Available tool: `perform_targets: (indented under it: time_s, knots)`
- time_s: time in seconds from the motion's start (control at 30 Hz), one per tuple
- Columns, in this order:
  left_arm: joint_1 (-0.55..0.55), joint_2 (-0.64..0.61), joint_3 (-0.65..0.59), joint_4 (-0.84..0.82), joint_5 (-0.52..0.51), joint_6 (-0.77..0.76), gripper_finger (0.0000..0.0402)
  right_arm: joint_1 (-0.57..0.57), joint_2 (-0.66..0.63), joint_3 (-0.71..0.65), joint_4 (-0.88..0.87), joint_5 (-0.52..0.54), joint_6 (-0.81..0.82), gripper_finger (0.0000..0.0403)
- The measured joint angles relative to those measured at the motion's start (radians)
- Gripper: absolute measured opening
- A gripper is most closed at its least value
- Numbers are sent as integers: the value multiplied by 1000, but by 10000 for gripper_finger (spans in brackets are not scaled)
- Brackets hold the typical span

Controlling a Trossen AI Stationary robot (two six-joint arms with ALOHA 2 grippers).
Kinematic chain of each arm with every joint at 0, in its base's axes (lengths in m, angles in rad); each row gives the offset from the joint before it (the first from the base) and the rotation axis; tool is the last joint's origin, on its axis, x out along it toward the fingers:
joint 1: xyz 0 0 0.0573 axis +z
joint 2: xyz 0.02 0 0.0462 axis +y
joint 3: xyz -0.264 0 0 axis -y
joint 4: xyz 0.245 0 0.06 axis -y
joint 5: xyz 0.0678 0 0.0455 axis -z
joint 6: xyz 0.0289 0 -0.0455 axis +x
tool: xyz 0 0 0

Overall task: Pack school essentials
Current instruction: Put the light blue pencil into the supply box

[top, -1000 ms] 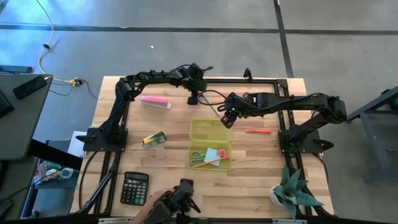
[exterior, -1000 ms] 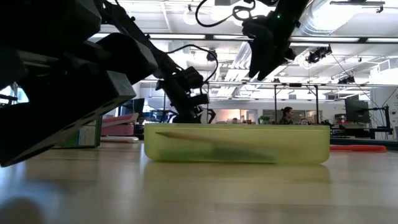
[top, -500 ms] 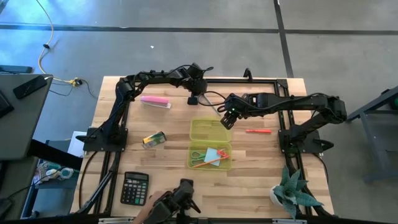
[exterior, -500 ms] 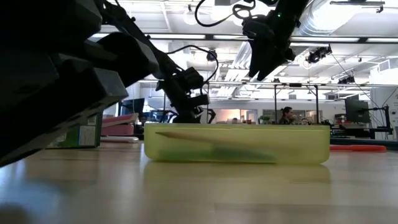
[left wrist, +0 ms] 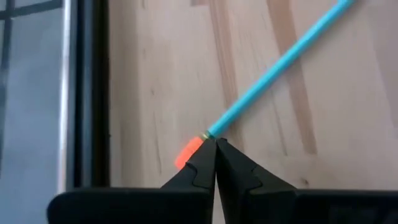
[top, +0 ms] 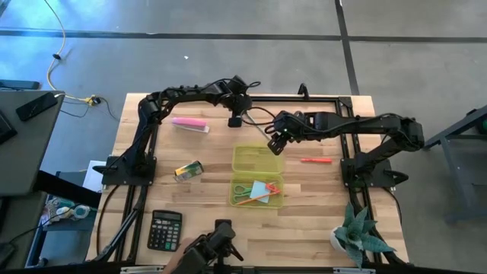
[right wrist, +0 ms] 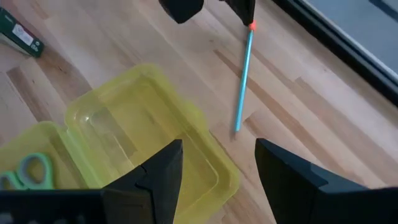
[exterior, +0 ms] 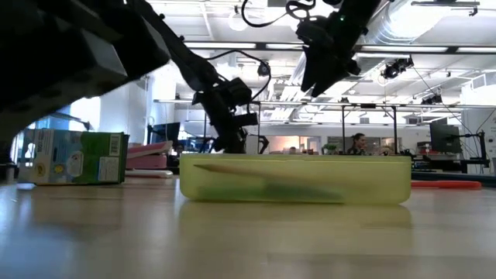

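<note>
A thin light-blue pencil with an orange eraser end lies slanted on the wood just beyond the open yellow-green case. My left gripper is shut on its eraser end. My right gripper hangs open above the case's far right corner, holding nothing. The case's near half holds green-handled scissors, a light-blue note pad and an orange pencil. A green crayon box lies on its side to the case's left. My left gripper pinches the pencil between its two fingertips right at the metal band beside the orange eraser. The fingers slant down from the far left. The shaft runs away from the fingers toward the case, its pointed end at or near the wood.
A red pen lies right of the case. A pink flat piece lies at the far left, a calculator at the near left, a potted plant at the near right corner. A black frame edges the far side.
In the low view a large dark shape close to the camera has risen out of the left foreground, baring the green crayon box behind it. The pencil and the case stay where they were.
</note>
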Motion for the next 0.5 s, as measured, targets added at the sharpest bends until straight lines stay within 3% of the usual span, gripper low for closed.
perform_targets:
  time_s: [0.2, 0.5]
  knots:
    - [21, -55, -1, -69, 37, -53, 1, -30, 0, 0, 30, 0, -48, 192]
    - [62, -182, -6, -131, 198, -147, 1, -85, 0, 0, 97, 0, -134, 203]
